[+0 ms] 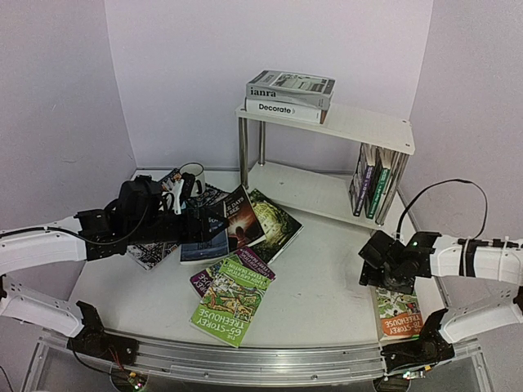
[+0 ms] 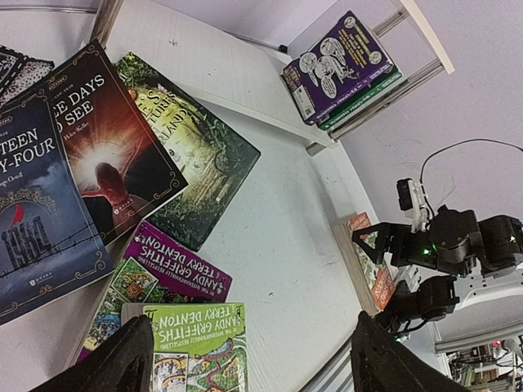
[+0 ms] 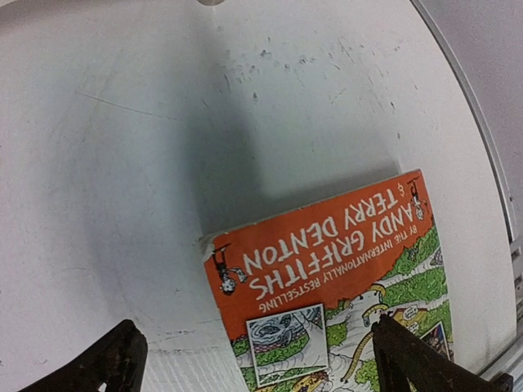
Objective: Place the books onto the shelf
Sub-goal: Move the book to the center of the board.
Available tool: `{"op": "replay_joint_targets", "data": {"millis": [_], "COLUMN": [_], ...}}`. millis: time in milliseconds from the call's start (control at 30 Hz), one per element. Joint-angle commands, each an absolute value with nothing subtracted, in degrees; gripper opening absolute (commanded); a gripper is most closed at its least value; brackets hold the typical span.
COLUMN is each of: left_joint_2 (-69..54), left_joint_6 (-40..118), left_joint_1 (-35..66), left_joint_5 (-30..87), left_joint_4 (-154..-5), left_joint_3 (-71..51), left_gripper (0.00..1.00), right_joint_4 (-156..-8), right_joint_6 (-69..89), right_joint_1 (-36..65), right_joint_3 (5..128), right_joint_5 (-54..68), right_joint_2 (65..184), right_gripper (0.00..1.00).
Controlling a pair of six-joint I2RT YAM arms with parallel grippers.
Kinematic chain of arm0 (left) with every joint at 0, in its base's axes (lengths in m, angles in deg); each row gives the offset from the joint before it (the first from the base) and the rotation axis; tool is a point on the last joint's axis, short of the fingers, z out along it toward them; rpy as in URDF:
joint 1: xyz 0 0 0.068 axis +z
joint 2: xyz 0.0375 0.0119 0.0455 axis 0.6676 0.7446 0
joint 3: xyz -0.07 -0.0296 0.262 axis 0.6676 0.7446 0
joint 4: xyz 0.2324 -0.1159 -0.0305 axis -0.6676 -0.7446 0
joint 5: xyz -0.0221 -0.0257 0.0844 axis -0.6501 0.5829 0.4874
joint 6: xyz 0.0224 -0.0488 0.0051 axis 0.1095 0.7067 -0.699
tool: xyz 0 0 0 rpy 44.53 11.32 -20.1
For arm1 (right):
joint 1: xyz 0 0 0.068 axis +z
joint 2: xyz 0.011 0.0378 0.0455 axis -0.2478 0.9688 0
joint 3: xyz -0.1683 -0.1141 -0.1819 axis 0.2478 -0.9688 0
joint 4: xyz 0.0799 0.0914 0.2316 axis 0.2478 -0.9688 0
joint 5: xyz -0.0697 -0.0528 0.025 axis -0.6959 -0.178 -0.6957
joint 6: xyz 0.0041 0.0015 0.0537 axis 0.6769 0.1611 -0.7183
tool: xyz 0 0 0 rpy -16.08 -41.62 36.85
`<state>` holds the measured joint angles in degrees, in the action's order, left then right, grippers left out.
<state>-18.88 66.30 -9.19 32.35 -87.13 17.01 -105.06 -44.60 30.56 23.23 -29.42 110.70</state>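
- Well, my left gripper [image 2: 253,322] hangs over the loose books on the left half of the table [image 1: 327,278]. Its fingers [image 2: 122,359] are spread wide, and nothing is between them.
- Directly below it, in the left wrist view, the green book [image 2: 196,343] lies flat on top of the purple book [image 2: 176,265].
- Further from me lie the blue book [image 2: 41,220] and the red book [image 2: 110,147], overlapping. The blue book is the upper one.
- The red book covers one side of the dark green book [image 2: 196,155], which reaches almost to the foot of the shelf [image 1: 368,122].
- A patterned placemat [image 1: 151,255] shows under the left end of this group.
- My right gripper [image 3: 255,325] is above the orange book [image 3: 343,269], which lies flat near the front right edge of the table, well apart from the others. The two fingers [image 3: 114,359] stand wide apart and pinch nothing.
- The shelf stands at the far right of the table. On its top board the grey book [image 1: 290,86] lies flat on the white book [image 1: 282,109].
- On the lower board some upright books [image 1: 369,184] stand at the right end, just beside the chrome legs. The outermost one has a purple cover.
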Motion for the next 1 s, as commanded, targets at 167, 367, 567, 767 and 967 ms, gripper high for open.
{"op": "replay_joint_targets", "data": {"millis": [167,367,567,767,967], "left_joint_2": [-19.0,-18.9,-19.4,-19.3,-19.3], "left_joint_6": [66.7,66.7,66.7,66.4,66.3], "left_joint_1": [-9.3,-9.3,-9.3,-9.3,-9.3], "left_joint_5": [32.2,32.4,33.0,33.2,33.3], "left_joint_4": [-84.4,-84.4,-84.3,-84.3,-84.3], "left_joint_3": [17.3,17.7,18.4,18.5,18.6], "left_gripper": [0.84,0.84,0.84,0.84,0.84], "right_joint_4": [-114.2,-114.2,-114.1,-112.7,-109.9], "right_joint_6": [-48.9,-50.5,-50.4,-47.9,-44.8], "right_joint_1": [30.5,30.5,30.5,30.5,30.5], "right_joint_3": [26.1,24.7,23.4,23.9,24.3], "right_joint_5": [-30.0,-30.1,-30.6,-28.7,-25.3], "right_joint_2": [120.2,121.5,120.8,119.7,118.1], "right_gripper": [0.86,0.66,0.34,0.03,0.00]}}
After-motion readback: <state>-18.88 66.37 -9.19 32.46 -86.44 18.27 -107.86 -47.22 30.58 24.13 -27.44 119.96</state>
